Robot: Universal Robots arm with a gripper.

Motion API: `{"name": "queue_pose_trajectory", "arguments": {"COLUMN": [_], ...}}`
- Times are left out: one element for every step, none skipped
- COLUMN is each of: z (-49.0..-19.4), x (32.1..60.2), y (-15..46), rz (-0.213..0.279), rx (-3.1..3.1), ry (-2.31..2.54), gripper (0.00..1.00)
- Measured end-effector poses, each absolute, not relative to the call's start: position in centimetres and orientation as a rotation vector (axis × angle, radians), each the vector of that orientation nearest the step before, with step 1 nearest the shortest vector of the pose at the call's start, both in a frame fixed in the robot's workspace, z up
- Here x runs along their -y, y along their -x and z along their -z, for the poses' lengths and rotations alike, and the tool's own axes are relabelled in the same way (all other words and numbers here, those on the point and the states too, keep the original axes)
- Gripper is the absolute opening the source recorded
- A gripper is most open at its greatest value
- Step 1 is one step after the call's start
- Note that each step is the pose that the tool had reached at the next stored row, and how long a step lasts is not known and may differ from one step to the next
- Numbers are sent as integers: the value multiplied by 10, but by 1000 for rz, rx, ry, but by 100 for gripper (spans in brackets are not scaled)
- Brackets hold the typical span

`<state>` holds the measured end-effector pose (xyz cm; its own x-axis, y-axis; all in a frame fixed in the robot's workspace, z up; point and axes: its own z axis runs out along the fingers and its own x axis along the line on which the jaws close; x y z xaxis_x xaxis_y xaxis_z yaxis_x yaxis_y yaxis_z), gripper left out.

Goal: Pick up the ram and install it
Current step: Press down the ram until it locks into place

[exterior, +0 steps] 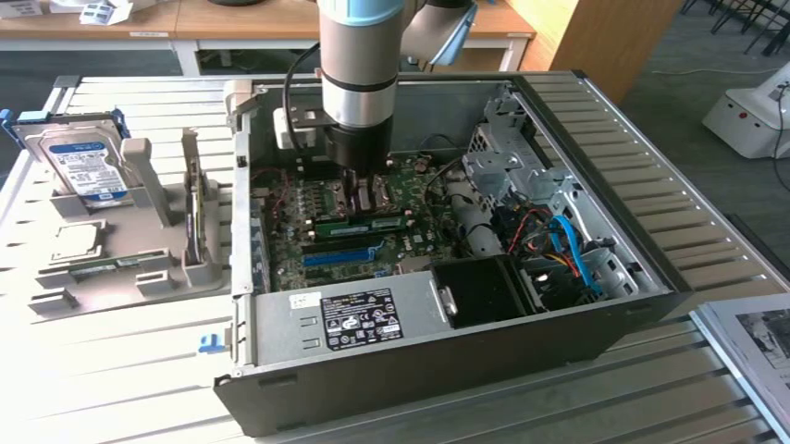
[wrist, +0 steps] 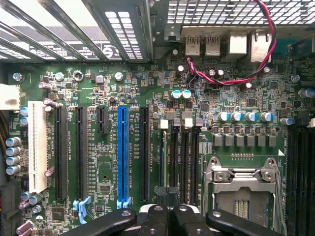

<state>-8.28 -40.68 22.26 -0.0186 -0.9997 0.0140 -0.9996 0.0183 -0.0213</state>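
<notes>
Exterior view had the arm (exterior: 358,55) reaching straight down into the open computer case (exterior: 642,268), with the gripper (exterior: 357,194) low over the main board, about midway across the case. The ram (exterior: 358,225), a thin green stick, lay lengthwise directly under the gripper, inside the case and along the line of the slots; it looked to me to be at or in its slot, with the long blue slot (exterior: 339,256) a little nearer the case's front wall. I could not tell whether the gripper was clenched on the ram, merely resting against it, or released. A hard drive (exterior: 80,166) stood on a grey stand outside the case, off toward the exterior view's left, well apart from the work. From the wrist view, the gripper (wrist: 167,221) hung over the board (wrist: 98,83) inside the case, with the narrow black memory slots (wrist: 183,157) running away from it, the blue slot (wrist: 122,152) to one side of them and the metal processor socket (wrist: 243,187) to the other. My judgement was that the step in hand was the seating of the ram. Doing it well called for keeping the stick upright and square to its slot, pressing straight down with even force along its length rather than at one end, and staying off the socket and the red and black cable (wrist: 231,81) looped near the case's rear wall.
</notes>
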Motion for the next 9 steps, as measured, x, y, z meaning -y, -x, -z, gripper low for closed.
{"name": "queue_pose_trajectory", "arguments": {"z": [-222, -222, -222, -222, -222, -222, -222, -222, -222], "x": [407, 407, 407, 407, 407, 407, 407, 407, 407], "y": [83, 83, 83, 83, 83, 83, 83, 83, 83], "rz": [39, 39, 39, 39, 39, 39, 39, 39, 39], "rx": [-2238, -2238, -2238, -2238, -2238, -2238, -2238, -2238, -2238], "ry": [2197, 2197, 2197, 2197, 2197, 2197, 2197, 2197, 2197], "gripper": [10, 10, 10, 10, 10, 10, 10, 10, 10]}}
